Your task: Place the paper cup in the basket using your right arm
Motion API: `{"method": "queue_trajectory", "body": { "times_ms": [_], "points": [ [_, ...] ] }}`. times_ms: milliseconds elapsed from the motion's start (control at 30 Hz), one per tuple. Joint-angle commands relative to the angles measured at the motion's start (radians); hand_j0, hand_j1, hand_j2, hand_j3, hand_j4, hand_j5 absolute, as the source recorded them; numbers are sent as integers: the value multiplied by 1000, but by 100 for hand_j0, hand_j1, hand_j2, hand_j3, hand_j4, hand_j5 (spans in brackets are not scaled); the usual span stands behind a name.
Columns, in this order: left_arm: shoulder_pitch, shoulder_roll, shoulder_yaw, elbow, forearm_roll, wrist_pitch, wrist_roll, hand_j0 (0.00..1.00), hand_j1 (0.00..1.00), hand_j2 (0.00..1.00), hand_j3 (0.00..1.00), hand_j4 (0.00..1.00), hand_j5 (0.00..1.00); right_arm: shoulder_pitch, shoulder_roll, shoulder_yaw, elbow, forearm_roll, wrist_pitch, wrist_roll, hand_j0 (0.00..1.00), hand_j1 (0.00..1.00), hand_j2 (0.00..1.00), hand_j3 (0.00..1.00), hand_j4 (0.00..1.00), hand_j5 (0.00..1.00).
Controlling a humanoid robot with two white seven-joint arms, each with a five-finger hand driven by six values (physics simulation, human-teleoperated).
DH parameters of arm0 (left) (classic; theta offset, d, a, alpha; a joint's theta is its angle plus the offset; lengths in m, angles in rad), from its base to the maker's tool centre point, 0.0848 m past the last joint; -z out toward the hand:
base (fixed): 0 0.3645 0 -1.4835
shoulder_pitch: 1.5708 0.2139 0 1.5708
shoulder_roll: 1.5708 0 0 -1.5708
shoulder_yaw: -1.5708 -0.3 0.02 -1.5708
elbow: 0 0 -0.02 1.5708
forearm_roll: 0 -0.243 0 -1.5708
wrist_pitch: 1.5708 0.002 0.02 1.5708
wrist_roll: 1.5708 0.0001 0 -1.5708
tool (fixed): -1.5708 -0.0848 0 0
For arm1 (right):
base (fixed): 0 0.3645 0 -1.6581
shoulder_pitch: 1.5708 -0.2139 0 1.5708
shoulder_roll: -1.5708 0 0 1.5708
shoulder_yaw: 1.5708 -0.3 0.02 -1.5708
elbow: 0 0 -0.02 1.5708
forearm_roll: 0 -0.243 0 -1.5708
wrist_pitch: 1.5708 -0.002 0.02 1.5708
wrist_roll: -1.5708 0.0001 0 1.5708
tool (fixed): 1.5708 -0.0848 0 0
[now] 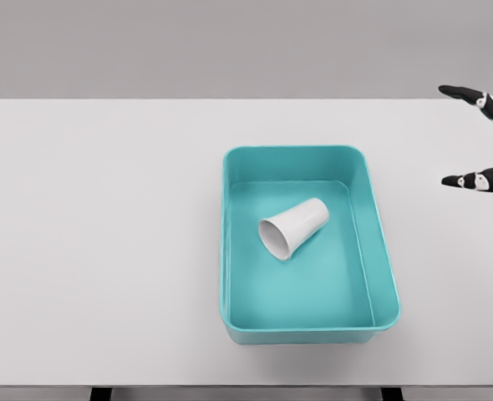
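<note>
A white paper cup (pixel 293 227) lies on its side inside the teal basket (pixel 380 251), its open mouth turned toward the lower left. The basket is a rectangular tub a little right of the table's middle. My right hand (pixel 474 138) shows only at the far right edge, above the table and well apart from the basket. Two black-tipped fingers (pixel 480 180) are spread wide, with nothing between them. The rest of the hand and its arm are cut off by the picture's edge. My left arm is out of view.
The white table (pixel 104 234) spans the whole view, with its front edge at the bottom and a grey wall behind. Nothing but the basket stands on it.
</note>
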Motion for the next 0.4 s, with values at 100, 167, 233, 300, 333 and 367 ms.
{"method": "queue_trajectory", "body": {
  "times_ms": [100,167,233,300,333,367],
  "points": [
    [0,0,0,0,0,0,0,100,100,100,100,100,100,2,33,-10,13,5,5,0,100,100,100,100,100,100],
    [0,0,0,0,0,0,0,100,100,100,100,100,100,2,34,-11,7,5,5,0,100,100,100,100,100,100],
    [0,0,0,0,0,0,0,100,100,100,100,100,100,2,31,-13,6,5,5,0,100,100,100,100,100,100],
    [0,0,0,0,0,0,0,100,100,100,100,100,100,2,31,-13,9,5,7,0,100,100,100,100,100,100],
    [0,0,0,0,0,0,0,100,100,100,100,100,100,2,31,-13,9,5,7,0,100,100,100,100,100,100],
    [0,0,0,0,0,0,0,100,100,100,100,100,100,2,31,-13,10,5,7,0,100,100,100,100,100,100]
  ]
}}
